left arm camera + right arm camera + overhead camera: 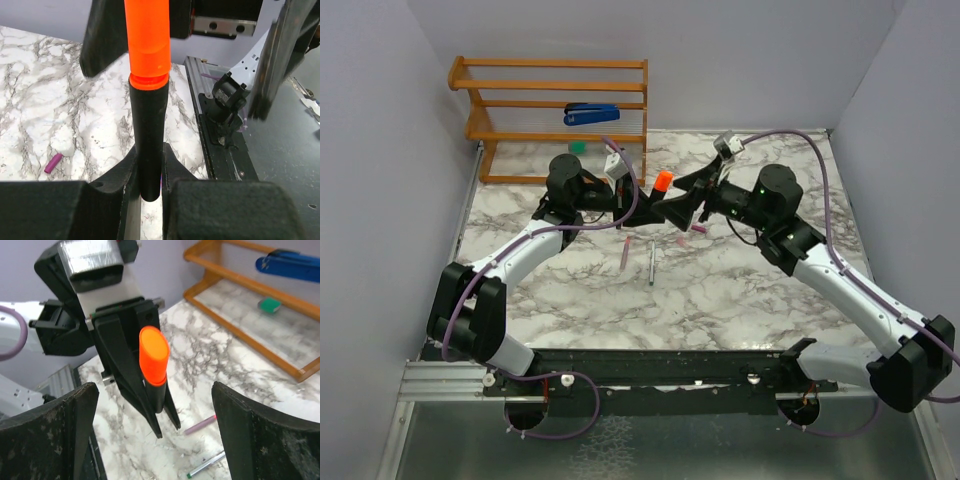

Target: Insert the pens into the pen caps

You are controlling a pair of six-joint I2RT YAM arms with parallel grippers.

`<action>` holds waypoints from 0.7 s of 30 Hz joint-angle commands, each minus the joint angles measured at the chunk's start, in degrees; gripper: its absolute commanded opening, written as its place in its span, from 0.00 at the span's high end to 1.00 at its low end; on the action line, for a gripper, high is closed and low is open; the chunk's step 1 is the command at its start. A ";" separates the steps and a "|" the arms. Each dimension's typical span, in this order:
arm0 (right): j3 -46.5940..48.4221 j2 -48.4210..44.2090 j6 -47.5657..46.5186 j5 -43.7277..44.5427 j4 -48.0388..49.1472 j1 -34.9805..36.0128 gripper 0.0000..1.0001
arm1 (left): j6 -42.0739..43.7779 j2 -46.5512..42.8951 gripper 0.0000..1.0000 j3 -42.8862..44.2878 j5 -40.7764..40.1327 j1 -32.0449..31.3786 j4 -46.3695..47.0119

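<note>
From above, the left gripper (638, 203) and the right gripper (692, 198) meet over the marble bench (740, 290); the orange cap (662, 181) stands between them, and a pink pen (625, 252) and a grey pen (651, 263) lie below.

The left wrist view alone shows the left fingers (112, 182) clamped on the black marker (149, 145), the cap seated on it, and a purple cap (53, 163) on the bench.

The right wrist view shows the right fingers (55, 432) spread wide apart, holding nothing, and a blue stapler (290, 265) on the wooden shelf (250, 282).

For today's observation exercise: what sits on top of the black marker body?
The orange cap sits on the black marker body, which the left gripper holds upright. The marker's tip is covered by the cap.
</note>
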 commanded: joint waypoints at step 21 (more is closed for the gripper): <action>7.66 6.81 -0.62 -5.17 11.01 -0.18 0.40 | 1.16 0.53 1.00 -0.89 2.30 0.59 0.87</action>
